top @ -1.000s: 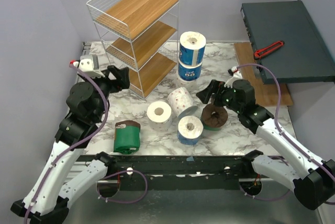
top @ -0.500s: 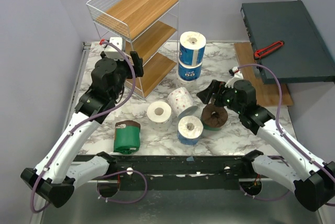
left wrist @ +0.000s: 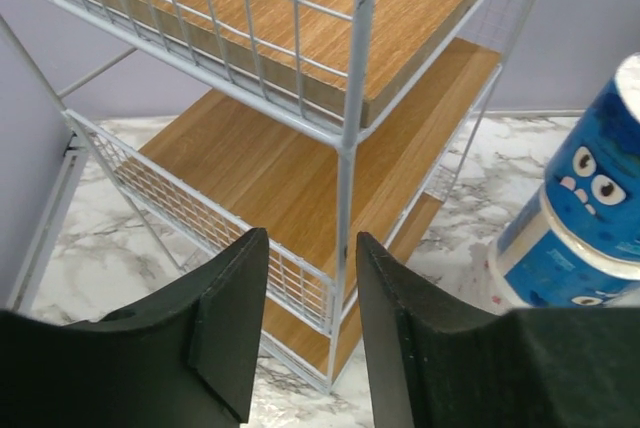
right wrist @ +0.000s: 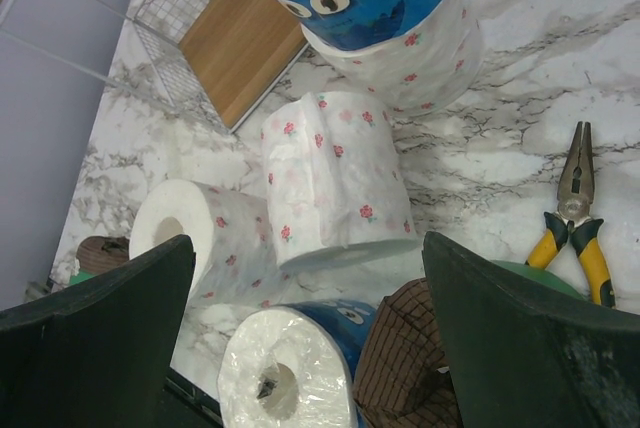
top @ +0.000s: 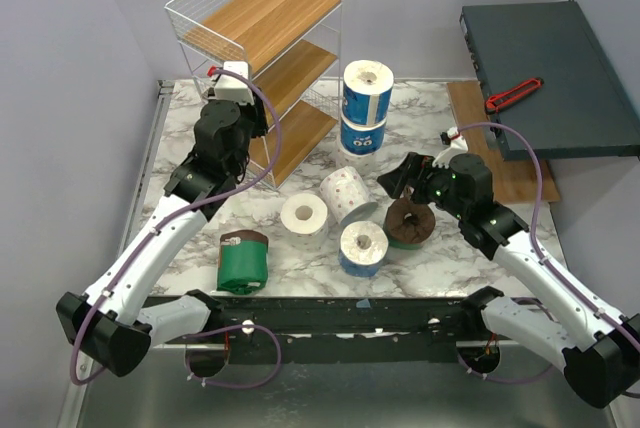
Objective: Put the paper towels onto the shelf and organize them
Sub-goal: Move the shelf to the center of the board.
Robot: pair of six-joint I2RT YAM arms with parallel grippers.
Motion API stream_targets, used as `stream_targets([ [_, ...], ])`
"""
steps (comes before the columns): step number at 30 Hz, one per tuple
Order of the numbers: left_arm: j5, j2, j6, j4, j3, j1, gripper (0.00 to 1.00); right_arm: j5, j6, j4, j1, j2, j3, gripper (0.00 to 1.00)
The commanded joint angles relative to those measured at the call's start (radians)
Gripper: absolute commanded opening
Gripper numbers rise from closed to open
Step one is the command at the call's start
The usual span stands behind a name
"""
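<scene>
The white wire shelf point(top: 262, 58) with wooden boards stands at the back left, and all its tiers are bare. My left gripper point(top: 258, 136) is open and empty at the shelf's front corner. In the left wrist view the gripper point(left wrist: 312, 283) frames the corner post point(left wrist: 350, 148). Two blue-wrapped rolls point(top: 367, 88) are stacked upright mid-table. Two speckled rolls point(top: 344, 191) point(top: 305, 216), a blue roll point(top: 363, 246) and a brown-ended green roll point(top: 408, 221) lie together. Another green roll point(top: 243, 260) lies at the front left. My right gripper point(top: 400, 176) is wide open and empty above this cluster point(right wrist: 335, 178).
A dark flat box point(top: 545, 68) with a red-handled tool point(top: 514, 94) sits raised at the back right. Yellow-handled pliers point(right wrist: 575, 218) lie on the marble beside the brown-ended roll. A speckled roll point(right wrist: 420, 58) sits under the blue stack. Walls close the left and back sides.
My left arm has swung forward from the left side to the shelf's front corner. The right arm and the rolls have hardly moved.
</scene>
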Motion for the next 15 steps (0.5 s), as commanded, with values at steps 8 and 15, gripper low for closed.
stream_targets([
  [8, -0.023, -0.019, 0.025, 0.041, -0.006, 0.089, 0.3, 0.027, -0.023, -0.024, 0.006, -0.017, 0.002, 0.99],
  [15, 0.021, -0.022, -0.006, 0.033, -0.015, 0.168, 0.24, 0.033, -0.023, -0.027, 0.005, -0.022, -0.003, 0.99],
])
